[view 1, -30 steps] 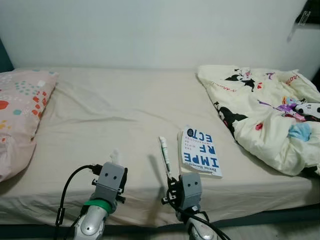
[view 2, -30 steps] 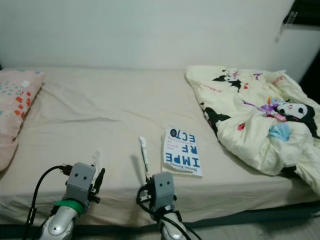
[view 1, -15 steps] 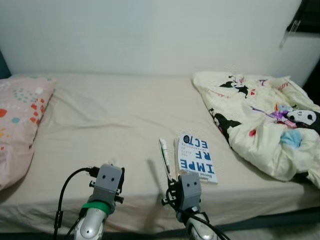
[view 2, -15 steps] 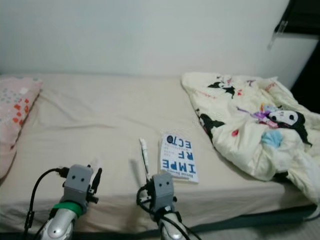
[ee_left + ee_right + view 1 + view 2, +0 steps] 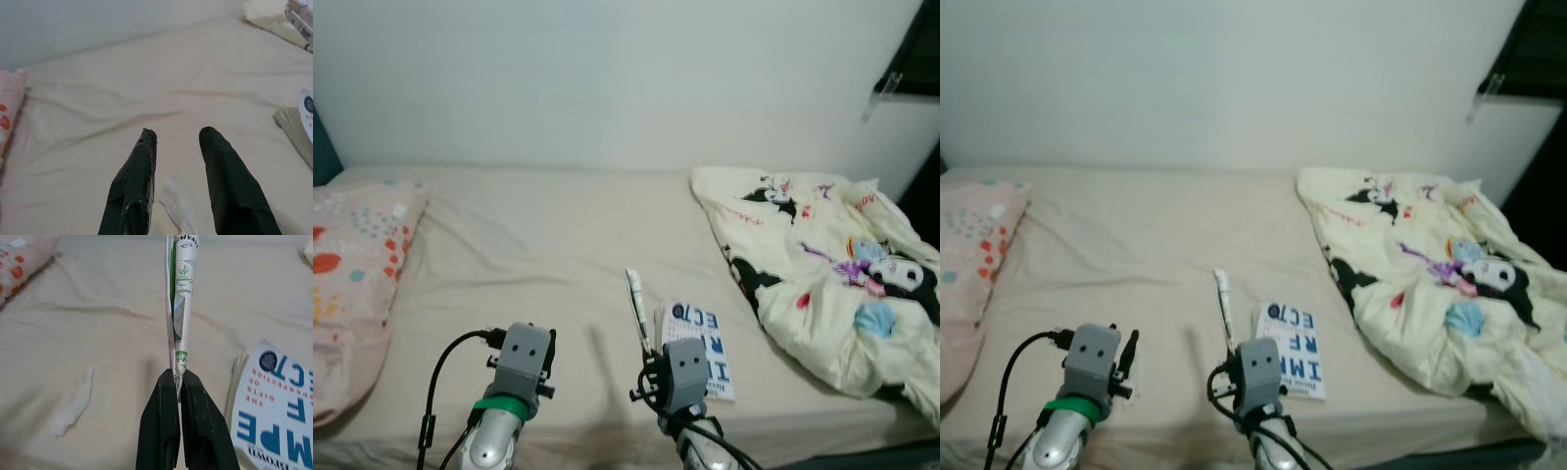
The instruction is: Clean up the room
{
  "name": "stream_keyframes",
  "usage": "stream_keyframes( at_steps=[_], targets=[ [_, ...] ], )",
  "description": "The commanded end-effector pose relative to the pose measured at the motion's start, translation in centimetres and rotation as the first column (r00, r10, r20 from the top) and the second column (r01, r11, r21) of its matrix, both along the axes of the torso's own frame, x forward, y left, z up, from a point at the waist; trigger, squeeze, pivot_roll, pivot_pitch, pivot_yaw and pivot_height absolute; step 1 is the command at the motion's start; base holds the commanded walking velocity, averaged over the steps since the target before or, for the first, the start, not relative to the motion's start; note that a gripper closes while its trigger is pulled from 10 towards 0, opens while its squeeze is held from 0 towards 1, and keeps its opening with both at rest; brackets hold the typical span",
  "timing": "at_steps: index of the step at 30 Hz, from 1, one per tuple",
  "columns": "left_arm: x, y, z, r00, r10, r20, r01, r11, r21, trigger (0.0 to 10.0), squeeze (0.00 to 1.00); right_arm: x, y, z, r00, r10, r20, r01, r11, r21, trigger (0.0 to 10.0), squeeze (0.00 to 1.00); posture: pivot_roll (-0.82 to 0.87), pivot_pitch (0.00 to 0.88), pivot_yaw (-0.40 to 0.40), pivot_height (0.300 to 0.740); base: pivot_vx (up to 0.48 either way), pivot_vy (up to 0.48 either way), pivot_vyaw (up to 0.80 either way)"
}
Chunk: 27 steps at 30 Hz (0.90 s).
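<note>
The robot stands at the near edge of a bed [image 5: 558, 235] covered in a plain beige sheet, both arms raised low in front of it.

The right end effector [image 5: 177, 379] is clenched on a thin rolled white wrapper [image 5: 180, 308] with green print. It pinches the wrapper's lower tip, and the wrapper sticks straight out beyond the fingertips, over the sheet. From the head camera the wrapper [image 5: 634, 308] rises above the right wrist block, just left of a book.

The book [image 5: 702, 338] lies flat on the bed, near the front edge, its white cover printed in large blue letters. It is just beside the right end effector, on its right.

The left end effector [image 5: 178, 142] is released, its two black fingers [image 5: 139, 171] spread apart with nothing gripped. It hovers over the sheet. A small crumpled white scrap [image 5: 178, 215] lies on the bed between and below the fingers; whether they touch it I cannot tell. The same scrap [image 5: 73, 404] shows pale on the sheet in the right wrist view, well apart from the book.

A pink patterned pillow [image 5: 352, 264] sits at the bed's left end. A cream blanket [image 5: 822, 264] printed with cartoon figures is bunched at the right end. A white wall [image 5: 607, 78] runs behind the bed.
</note>
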<state>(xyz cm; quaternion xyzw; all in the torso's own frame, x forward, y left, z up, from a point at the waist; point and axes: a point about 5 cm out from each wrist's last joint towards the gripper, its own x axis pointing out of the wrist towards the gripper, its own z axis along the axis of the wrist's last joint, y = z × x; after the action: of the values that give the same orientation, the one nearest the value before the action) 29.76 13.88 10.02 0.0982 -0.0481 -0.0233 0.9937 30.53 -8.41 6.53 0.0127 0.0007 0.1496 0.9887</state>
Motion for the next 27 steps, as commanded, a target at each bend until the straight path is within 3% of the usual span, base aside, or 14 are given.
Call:
stream_keyframes(
  at_steps=[1,16,27],
  targets=[
    [-0.4,0.1,-0.6,1.0,0.003,-0.021,-0.003,1.0,-0.005,10.0,0.0,-0.6,0.3,-0.7,0.999,0.016,-0.031,-0.015,1.0,0.012,10.0,0.0,0.05,0.003,-0.012,0.665,0.0,0.0,0.0],
    [-0.5,0.3,-0.7,1.0,0.017,-0.021,-0.017,1.0,-0.011,10.0,0.0,-1.2,0.4,-0.9,0.998,0.049,-0.034,-0.048,0.999,0.02,10.0,0.0,0.05,0.008,-0.016,0.704,0.0,0.0,0.0],
    [-0.9,0.5,-1.9,0.994,0.063,-0.092,-0.072,0.993,-0.098,10.0,0.0,-1.7,1.4,-0.9,0.991,0.127,-0.032,-0.127,0.992,0.006,10.0,0.0,0.04,0.009,-0.029,0.74,0.0,0.0,0.0]
  ],
)
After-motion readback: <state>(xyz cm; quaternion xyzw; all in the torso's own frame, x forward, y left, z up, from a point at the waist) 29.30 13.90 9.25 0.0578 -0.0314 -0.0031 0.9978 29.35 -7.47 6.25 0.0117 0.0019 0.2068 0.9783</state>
